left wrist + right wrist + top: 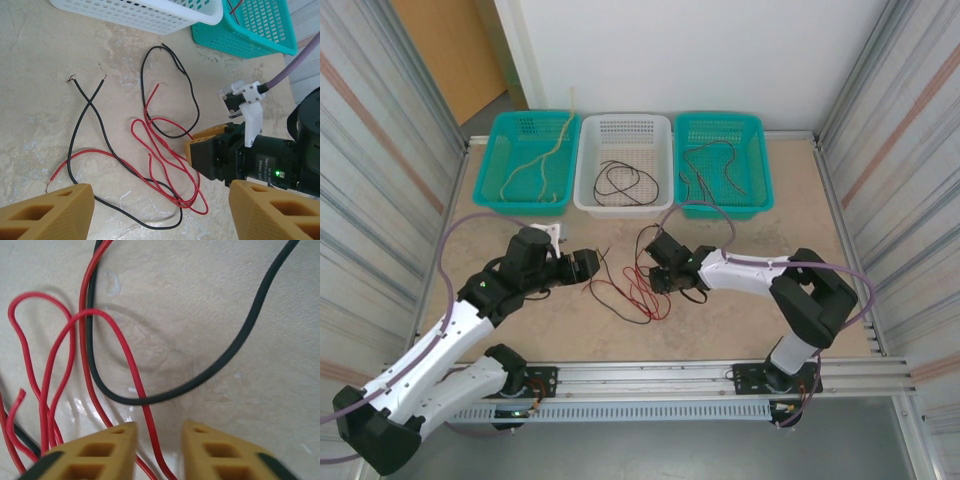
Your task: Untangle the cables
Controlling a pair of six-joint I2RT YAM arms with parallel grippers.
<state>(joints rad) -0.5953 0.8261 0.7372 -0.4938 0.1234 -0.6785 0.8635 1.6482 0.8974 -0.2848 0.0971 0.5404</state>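
A tangle of red and black cables lies on the table between my two grippers. My left gripper hovers just left of it, open wide with nothing between its fingers. In the left wrist view the red cables loop over a black cable in front of my left gripper. My right gripper is low over the tangle's right side. Its jaws stand a narrow gap apart, with a red cable running between them. A black cable curves just ahead.
Three baskets line the back. The left teal basket holds tan cables. The white basket has black cables in it. Dark and red cables lie in the right teal basket. Metal walls close both sides.
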